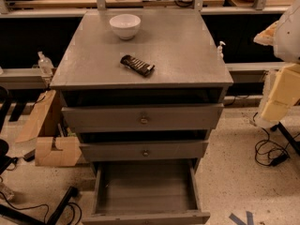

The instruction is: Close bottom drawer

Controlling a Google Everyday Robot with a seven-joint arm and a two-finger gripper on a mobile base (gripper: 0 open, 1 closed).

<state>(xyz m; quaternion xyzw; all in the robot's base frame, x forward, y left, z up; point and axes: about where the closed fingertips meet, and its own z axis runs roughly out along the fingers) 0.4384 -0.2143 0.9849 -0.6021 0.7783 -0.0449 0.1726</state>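
Grey wood makes up the cabinet (140, 55), which fills the middle of the view. Its largest open part is the bottom drawer (145, 186), pulled far out toward us at the foot of the frame. We see its bare floor and both side walls, while the front panel is partly cut off by the lower edge. Above it, the middle drawer (117, 150) and top drawer (103, 118) sit nearly in, each with a dark gap over it.

We take the pale, yellowish shape at the right edge to be the gripper (281, 90). It hangs higher than the top drawer and well apart from the cabinet, touching nothing. It is wide open.

On the top sit a white bowl (125, 25) near the back and a dark bar (137, 65) nearer the front.

We judge the task not yet begun: the drawer is fully out and nothing is in contact with it. The gripper must first come down and across to the front panel, then push it straight in until it lines up under the other two.
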